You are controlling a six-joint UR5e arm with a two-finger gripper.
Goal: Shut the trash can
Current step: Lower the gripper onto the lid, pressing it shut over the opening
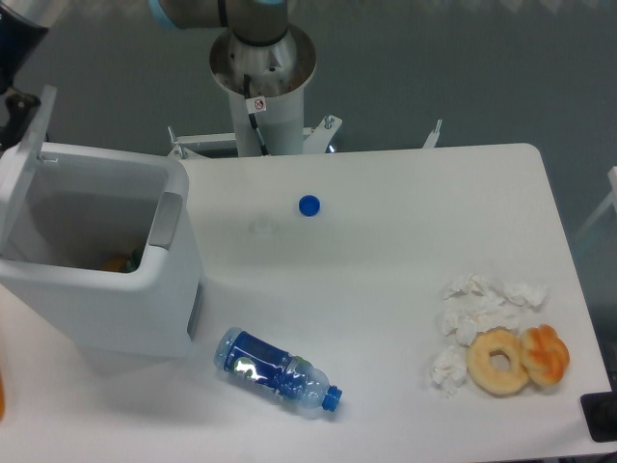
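My gripper (17, 96) shows only as a dark shape at the top left corner, right against the raised lid (21, 169) of the trash can (106, 280); so little of it is in view that I cannot tell whether my fingers are spread or closed, nor whether they actually press on the lid. The trash can stands at the left side of the table (386, 289), its lid upright along its left edge and the bin open, with something orange just visible inside. The grey latch panel (166, 220) sits on its right wall. Just right of the can and nearer the front, a blue-labelled plastic bottle (278, 372) lies on its side, capped. A small round blue object (308, 204) lies well behind it. Far right of the can are crumpled tissues (477, 309), touching a ring doughnut (498, 361) and an orange pastry (546, 354).
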